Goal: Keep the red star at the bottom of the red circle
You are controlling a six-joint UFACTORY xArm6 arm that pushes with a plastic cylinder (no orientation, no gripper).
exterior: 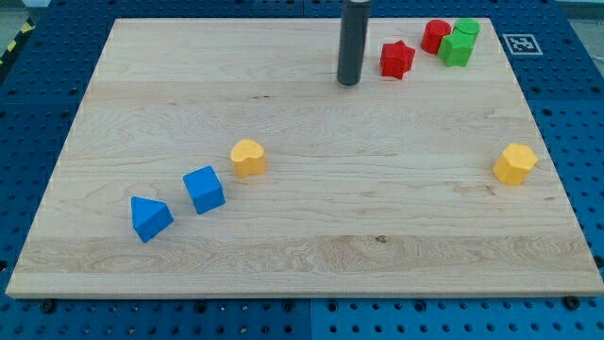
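Note:
The red star (pixel 397 59) lies near the view's top right on the wooden board (pixel 302 236). The red circle (pixel 435 36) sits just up and to the right of it, apart by a small gap. My tip (pixel 348 81) stands to the left of the red star, slightly lower in the view, with a gap between them. The rod rises out of the view's top.
Two green blocks (pixel 460 42) touch the red circle's right side. A yellow block (pixel 514 163) sits at the right edge. A second yellow block (pixel 248 157), a blue cube (pixel 204 189) and a blue triangular block (pixel 150 218) lie in a diagonal at the lower left.

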